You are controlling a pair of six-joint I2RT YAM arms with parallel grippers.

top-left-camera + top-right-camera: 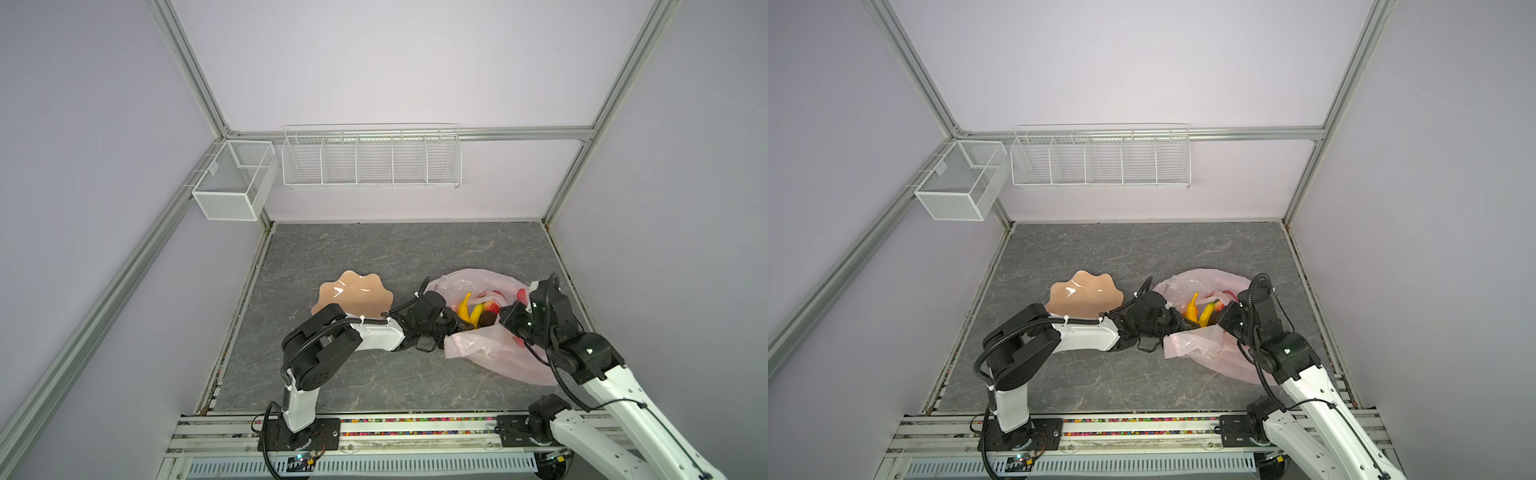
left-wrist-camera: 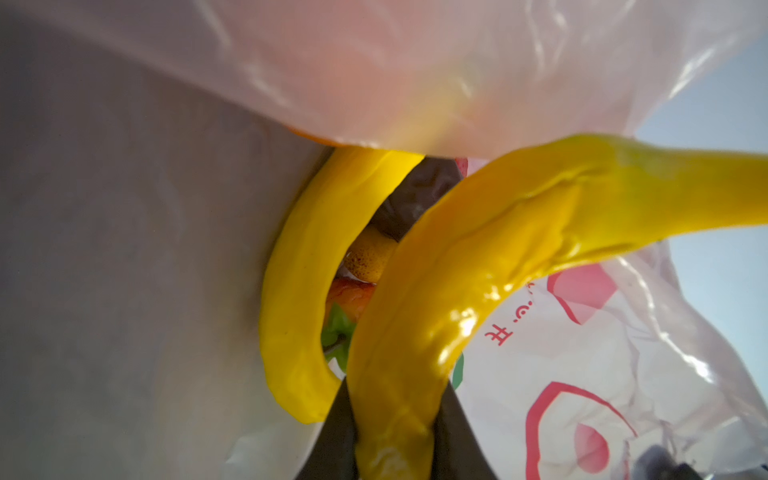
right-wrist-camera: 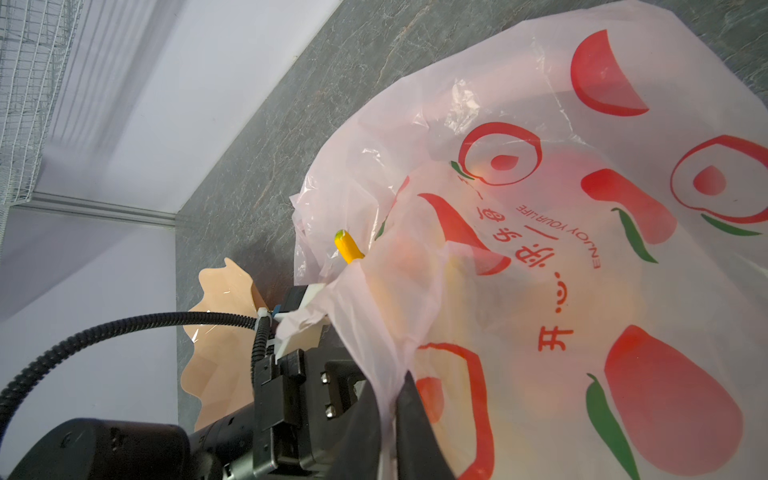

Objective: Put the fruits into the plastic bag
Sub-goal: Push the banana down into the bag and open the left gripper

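The pink plastic bag (image 1: 498, 357) (image 1: 1208, 351) lies at the right of the table with its mouth toward the left arm. My left gripper (image 2: 395, 399) (image 1: 457, 322) reaches into that mouth, shut on a yellow banana (image 2: 457, 270). A second banana (image 2: 299, 270), a dark purple fruit (image 2: 419, 195), an orange one (image 2: 368, 259) and a red-orange fruit with a green leaf (image 2: 349, 297) lie inside the bag. Both bananas (image 1: 469, 309) (image 1: 1200, 311) show in both top views. My right gripper (image 3: 390, 395) (image 1: 505, 316) is shut on the bag's edge (image 3: 374, 332), holding it lifted.
A peach-coloured scalloped dish (image 1: 353, 295) (image 1: 1084, 295) (image 3: 216, 332) sits left of the bag, partly under the left arm. White wire baskets (image 1: 370, 160) hang on the back wall and a mesh box on the left wall. The left arm's wrist (image 3: 291, 395) is close beside my right gripper.
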